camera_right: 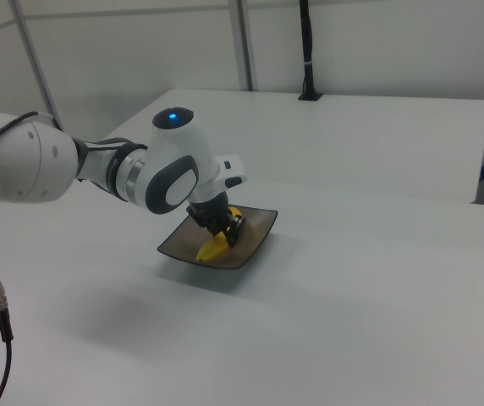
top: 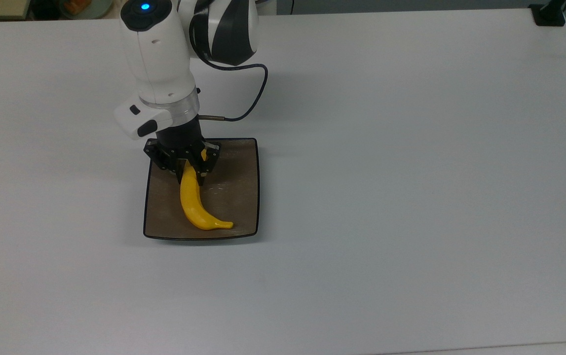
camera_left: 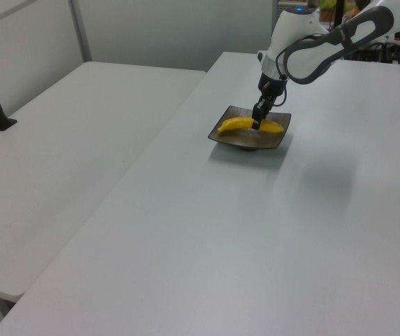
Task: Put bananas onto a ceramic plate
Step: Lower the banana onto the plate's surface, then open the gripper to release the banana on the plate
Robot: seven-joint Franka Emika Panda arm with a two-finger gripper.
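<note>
white table (top: 411, 197); ceramic plate (top: 236, 197) rests on it.

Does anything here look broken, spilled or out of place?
Nothing stands out. The banana lies whole inside the square brown plate, which sits flat on the white table. The gripper is closed around the banana's upper end in the top view. No spills or damage show.
</note>
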